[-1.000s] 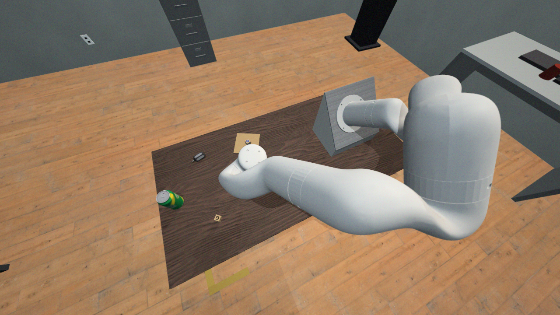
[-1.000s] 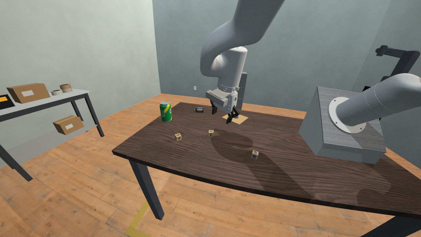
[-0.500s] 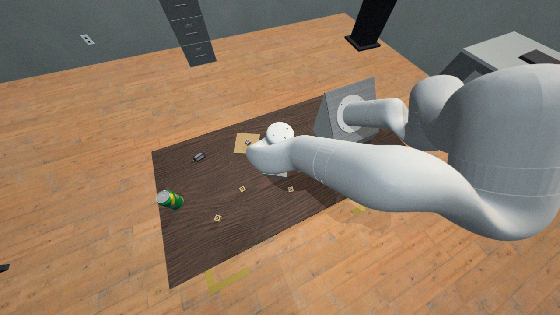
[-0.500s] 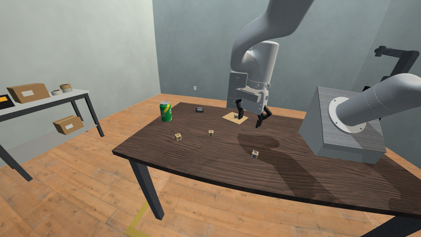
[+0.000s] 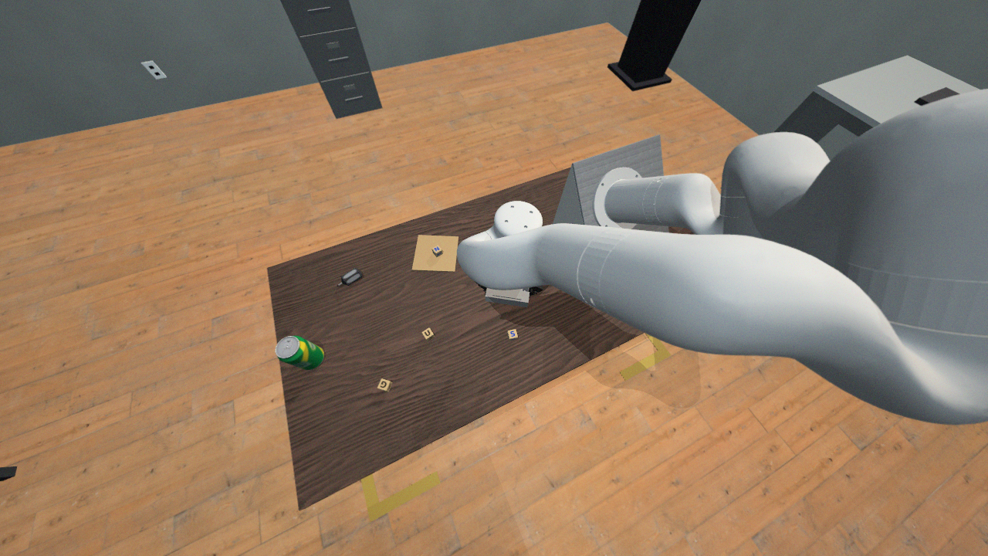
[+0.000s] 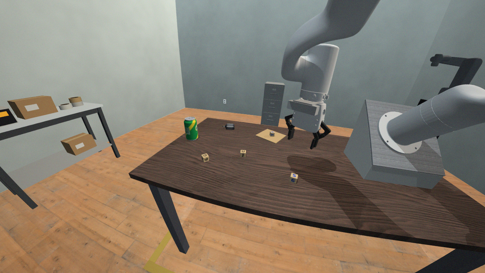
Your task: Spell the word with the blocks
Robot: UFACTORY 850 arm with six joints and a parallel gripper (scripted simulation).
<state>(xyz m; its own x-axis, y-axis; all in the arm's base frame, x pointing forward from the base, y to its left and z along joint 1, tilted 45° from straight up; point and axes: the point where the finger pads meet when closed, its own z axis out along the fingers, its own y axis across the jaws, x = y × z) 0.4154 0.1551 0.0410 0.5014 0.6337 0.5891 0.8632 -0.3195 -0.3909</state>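
Observation:
A tan mat (image 5: 433,255) (image 6: 269,136) lies on the dark wooden table with the N block (image 5: 436,251) (image 6: 271,133) on it. The U block (image 5: 428,333) (image 6: 242,152), the S block (image 5: 512,333) (image 6: 293,177) and the G block (image 5: 384,384) (image 6: 204,157) stand apart on the bare table. My gripper (image 6: 307,139) hangs open and empty above the table, to the right of the mat in the exterior view. In the top view the arm hides its fingers; only the gripper body (image 5: 507,296) shows.
A green can (image 5: 300,351) (image 6: 190,128) stands near the table's edge. A small dark object (image 5: 350,277) (image 6: 229,126) lies beyond it. The grey robot base block (image 6: 393,142) (image 5: 611,186) takes up one end of the table.

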